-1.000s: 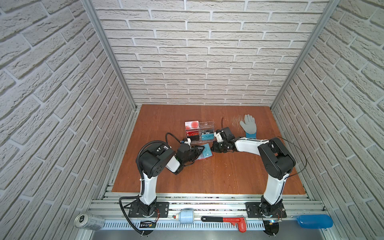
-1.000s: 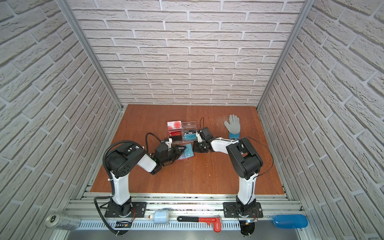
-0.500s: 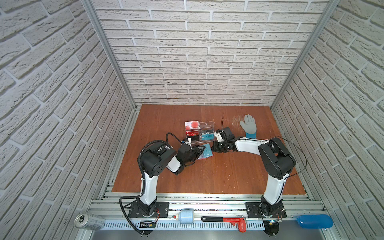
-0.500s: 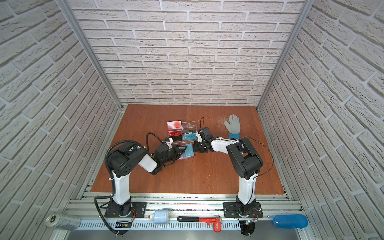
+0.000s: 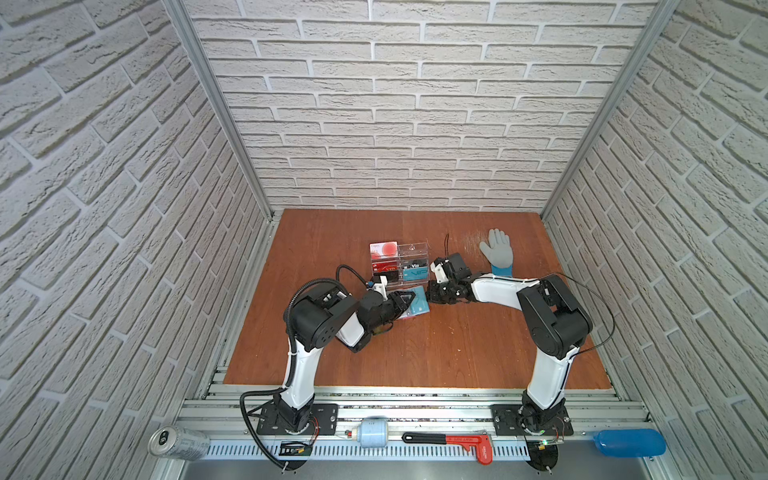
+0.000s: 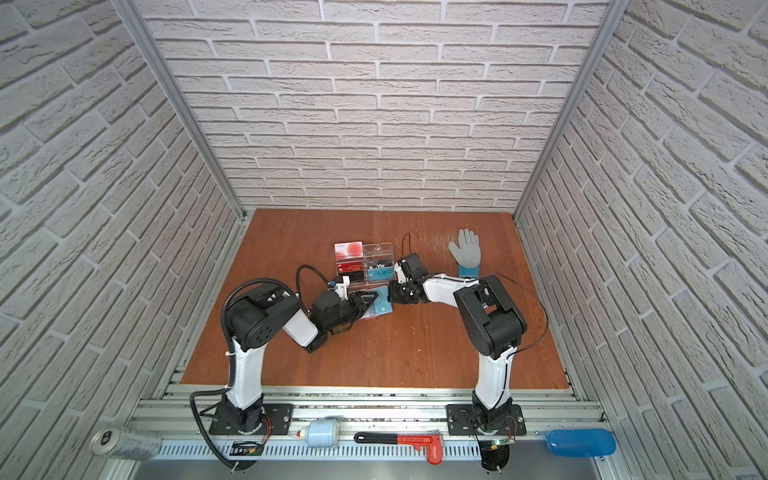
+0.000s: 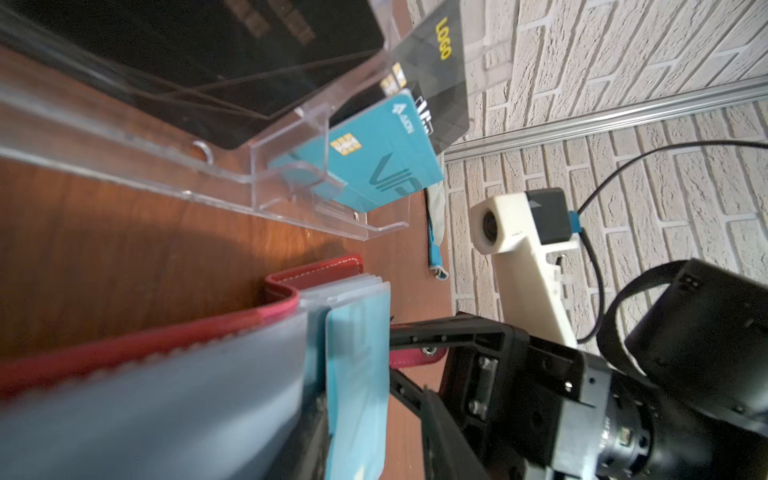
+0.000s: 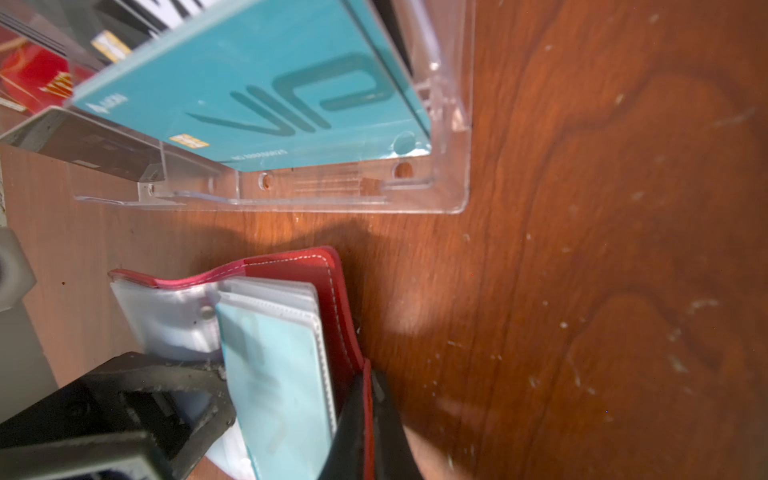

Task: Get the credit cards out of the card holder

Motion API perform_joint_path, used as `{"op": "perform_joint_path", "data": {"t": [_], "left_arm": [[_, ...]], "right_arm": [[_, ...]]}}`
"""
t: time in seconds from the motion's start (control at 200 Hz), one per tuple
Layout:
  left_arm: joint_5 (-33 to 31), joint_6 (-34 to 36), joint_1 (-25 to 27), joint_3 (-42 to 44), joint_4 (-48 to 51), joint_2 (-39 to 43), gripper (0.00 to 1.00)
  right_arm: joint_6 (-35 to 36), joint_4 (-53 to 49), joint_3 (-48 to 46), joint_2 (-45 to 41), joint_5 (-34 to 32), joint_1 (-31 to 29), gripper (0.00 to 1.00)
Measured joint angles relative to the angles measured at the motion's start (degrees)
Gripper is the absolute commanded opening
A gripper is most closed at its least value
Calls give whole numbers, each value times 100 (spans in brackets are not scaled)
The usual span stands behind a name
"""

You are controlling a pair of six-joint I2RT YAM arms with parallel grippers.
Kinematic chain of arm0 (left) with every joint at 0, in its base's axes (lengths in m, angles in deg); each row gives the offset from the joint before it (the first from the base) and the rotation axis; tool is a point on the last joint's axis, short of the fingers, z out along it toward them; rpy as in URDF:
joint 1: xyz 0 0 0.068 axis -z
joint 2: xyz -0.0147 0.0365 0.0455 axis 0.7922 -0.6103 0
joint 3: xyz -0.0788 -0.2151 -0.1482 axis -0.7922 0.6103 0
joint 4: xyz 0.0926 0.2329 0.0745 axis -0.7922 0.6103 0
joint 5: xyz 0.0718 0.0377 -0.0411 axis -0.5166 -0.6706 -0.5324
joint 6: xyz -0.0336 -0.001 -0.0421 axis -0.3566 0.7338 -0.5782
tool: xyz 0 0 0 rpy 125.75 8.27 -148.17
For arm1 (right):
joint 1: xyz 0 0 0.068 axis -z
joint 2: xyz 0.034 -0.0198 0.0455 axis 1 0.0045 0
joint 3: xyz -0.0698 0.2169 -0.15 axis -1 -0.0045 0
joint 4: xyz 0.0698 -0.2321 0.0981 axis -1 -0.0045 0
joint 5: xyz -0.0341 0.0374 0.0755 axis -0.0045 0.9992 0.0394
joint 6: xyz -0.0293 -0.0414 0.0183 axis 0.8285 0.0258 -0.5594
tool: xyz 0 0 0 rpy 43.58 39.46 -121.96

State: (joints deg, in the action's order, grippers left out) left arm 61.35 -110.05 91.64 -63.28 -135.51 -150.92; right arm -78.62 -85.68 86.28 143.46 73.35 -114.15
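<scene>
The right gripper (image 5: 433, 292) is clamped on the holder's (image 8: 332, 286) red cover from 3 o'clock. The left gripper (image 5: 409, 302), at 9 o'clock, straddles the sleeves; I cannot tell whether it grips. The open holder lies at 6 o'clock of the stand (image 5: 398, 262), and the cards (image 8: 274, 374) look sleeved, so every pull seems left.

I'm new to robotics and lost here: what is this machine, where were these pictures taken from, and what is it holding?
It is two robot arms bolted at the edge of a wooden table, inside brick-patterned walls. Both top views look down from above; each wrist view comes from a camera on one arm. On the table lie a clear card stand with printed cards, a grey glove and an open red card holder. The right end effector is shut on its red cover. The left end effector is at a pale blue card in its sleeves; whether it grips it is unclear.
</scene>
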Motion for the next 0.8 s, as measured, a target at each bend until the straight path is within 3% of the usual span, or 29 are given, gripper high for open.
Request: {"op": "perform_joint_path", "data": {"t": [0.8], "left_arm": [[216, 400, 238, -116, 101, 181, 40]], "right_arm": [[2, -236, 129, 26, -146, 46, 6]]}}
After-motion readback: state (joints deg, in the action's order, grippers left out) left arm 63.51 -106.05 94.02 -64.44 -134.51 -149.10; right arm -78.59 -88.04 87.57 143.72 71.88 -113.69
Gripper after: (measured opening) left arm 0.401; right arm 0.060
